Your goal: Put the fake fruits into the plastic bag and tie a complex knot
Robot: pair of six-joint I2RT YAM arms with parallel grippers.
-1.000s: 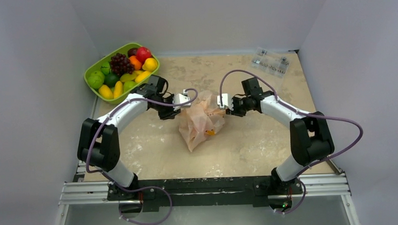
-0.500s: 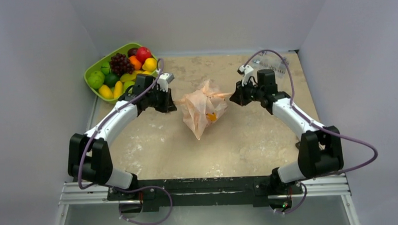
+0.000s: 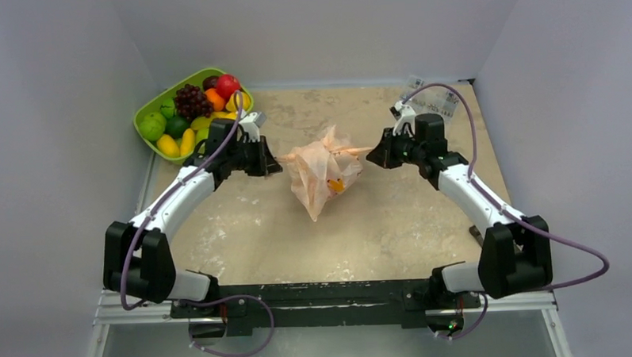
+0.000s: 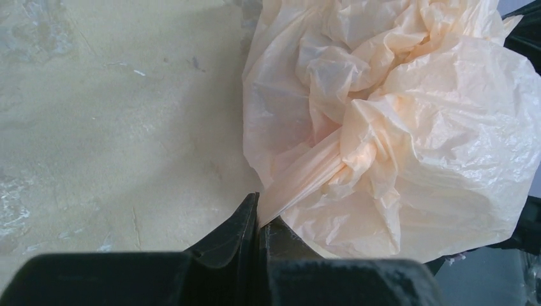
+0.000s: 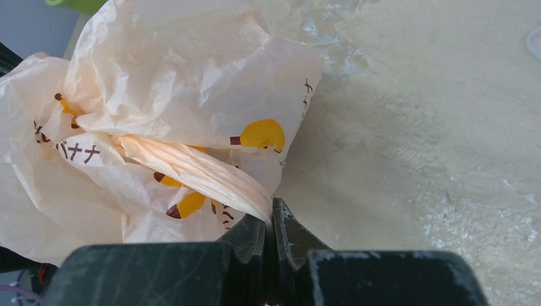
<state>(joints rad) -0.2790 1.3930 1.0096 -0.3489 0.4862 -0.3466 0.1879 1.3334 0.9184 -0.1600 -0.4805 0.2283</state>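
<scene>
The peach plastic bag (image 3: 322,172) sits crumpled mid-table, with orange prints showing. It fills about half of the left wrist view (image 4: 395,127) and of the right wrist view (image 5: 159,115). My left gripper (image 3: 274,162) is shut on the bag's left strap handle (image 4: 306,175), pulled taut. My right gripper (image 3: 373,154) is shut on the right strap handle (image 5: 204,172), also taut. The handles bunch into a knot (image 3: 328,152) at the bag's top. The fake fruits (image 3: 193,111) and the dark purple grape bunch (image 3: 191,99) lie in the lime-green tray at the back left.
The lime-green tray (image 3: 148,110) stands in the back left corner, close behind my left arm. Small clear packets (image 3: 431,100) lie at the back right, near my right wrist. White walls enclose the table on three sides.
Both grippers have moved apart, away from the bag, each pulling a strap handle outward. The bag has shifted slightly toward the back and its top has drawn tighter.
</scene>
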